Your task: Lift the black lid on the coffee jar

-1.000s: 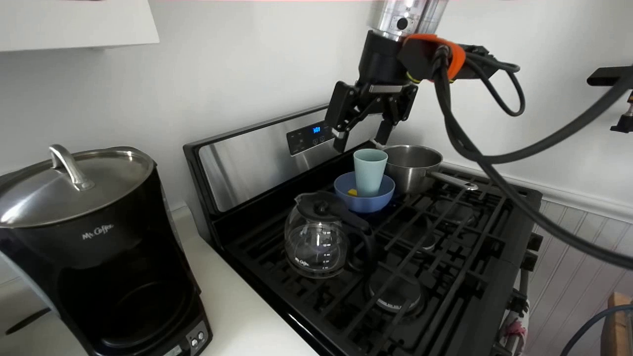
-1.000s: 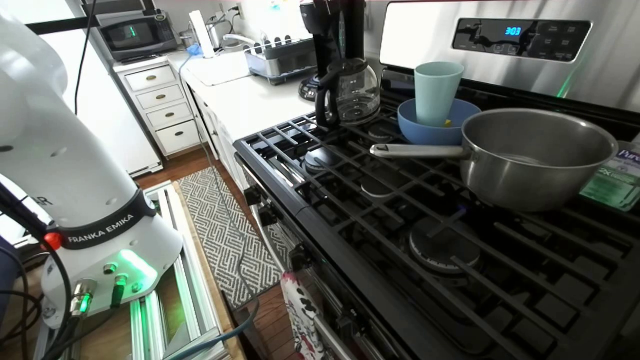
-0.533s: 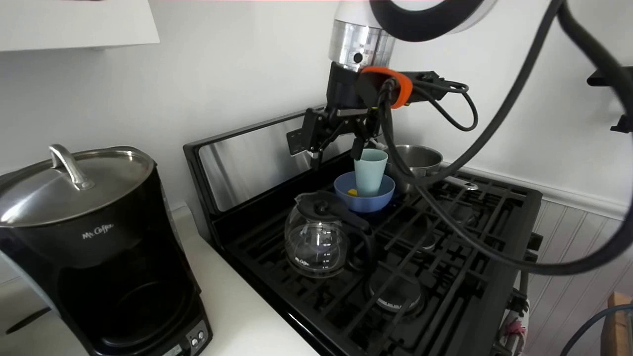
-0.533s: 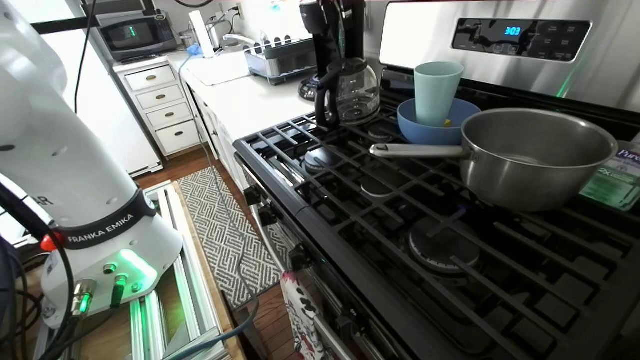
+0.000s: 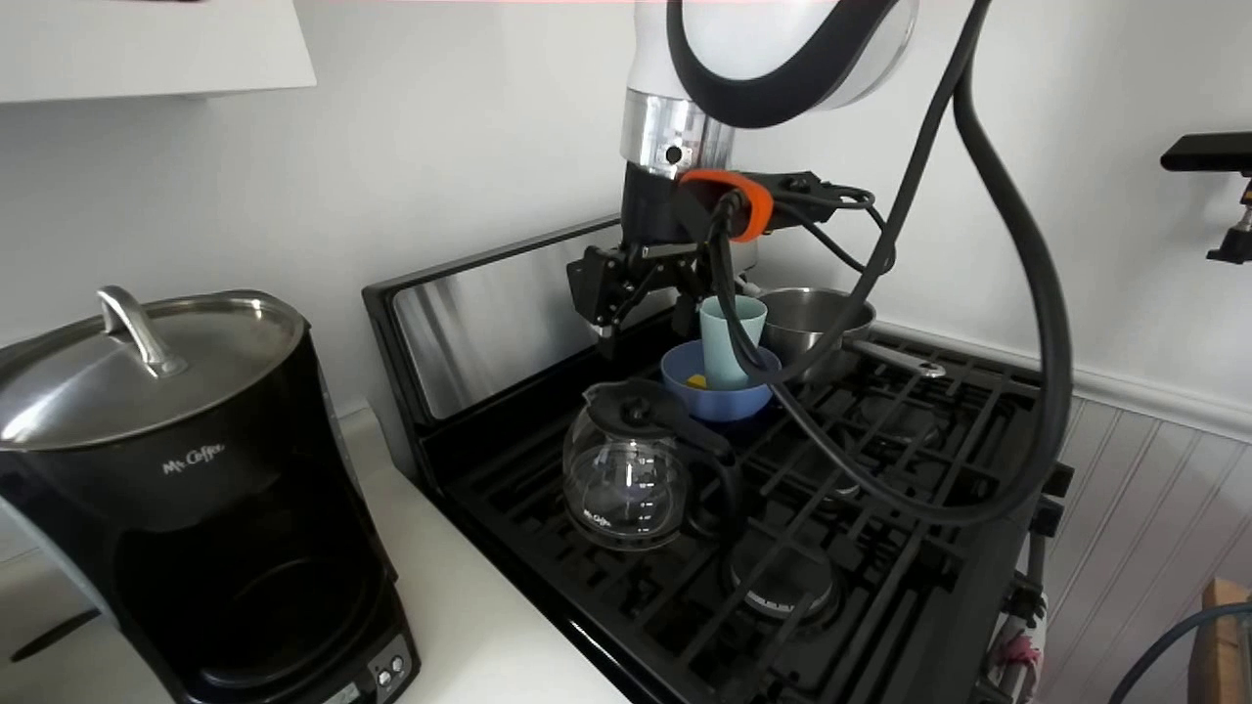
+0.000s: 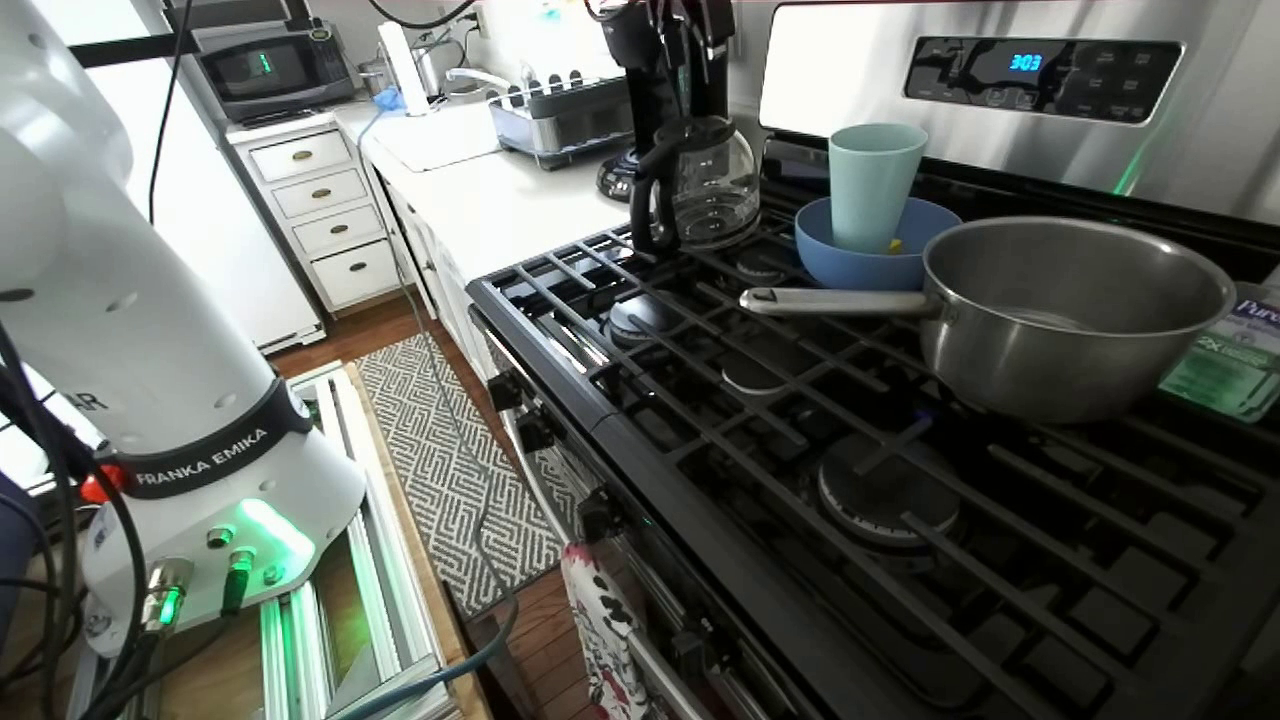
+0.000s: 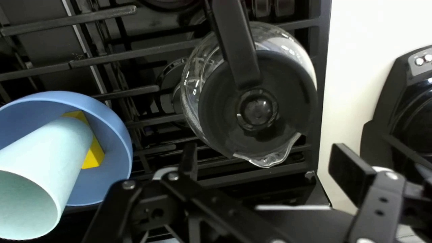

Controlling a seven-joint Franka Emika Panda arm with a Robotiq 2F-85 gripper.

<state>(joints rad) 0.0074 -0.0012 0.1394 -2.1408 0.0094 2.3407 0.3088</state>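
Black lid (image 7: 283,104) seated on coffee jar (image 5: 626,486) | wrist view: 12 o'clock from gripper (image 7: 269,163), jaws spread, holding nothing | likely light, stiff, slick plastic; jar probably fragile | best hold: centre knob (image 7: 258,109), clear of handle (image 7: 233,37) toward 11 o'clock

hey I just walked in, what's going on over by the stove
A robot arm reaches over the stove, apparently about to lift the black lid off the glass coffee jar. Its gripper hangs open above the stove, holding nothing and not touching the lid. The lid is still on the jar, which stands upright. Nearby, a teal cup sits in a blue bowl, next to a steel saucepan.
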